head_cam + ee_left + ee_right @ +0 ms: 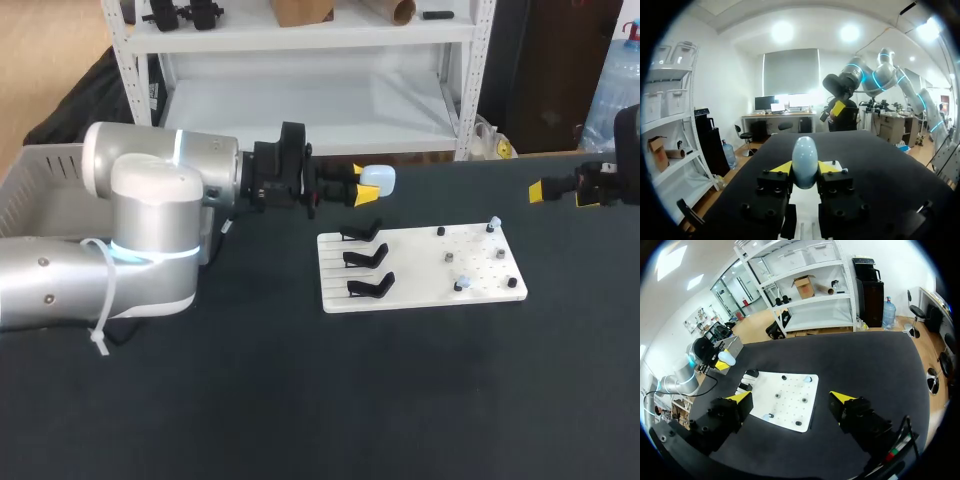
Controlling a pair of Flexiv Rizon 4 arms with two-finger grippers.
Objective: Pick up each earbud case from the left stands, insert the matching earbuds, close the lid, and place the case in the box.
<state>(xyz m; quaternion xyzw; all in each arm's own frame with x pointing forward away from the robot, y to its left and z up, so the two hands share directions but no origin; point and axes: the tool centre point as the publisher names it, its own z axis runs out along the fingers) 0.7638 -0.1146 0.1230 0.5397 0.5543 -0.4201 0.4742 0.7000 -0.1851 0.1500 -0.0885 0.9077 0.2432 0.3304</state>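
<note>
The left gripper (805,168) pinches a pale blue earbud case (804,159) near three black stands (366,259) on a white board (420,278). The right gripper (790,398) hangs spread wide, holding nothing.

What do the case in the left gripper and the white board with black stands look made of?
Earbud case: likely smooth glossy plastic, pale bluish-white with a soft sheen.
Board: probably matte white plastic or painted sheet; flat, drilled holes, no glare.
Stands: seemingly dull black plastic.
</note>
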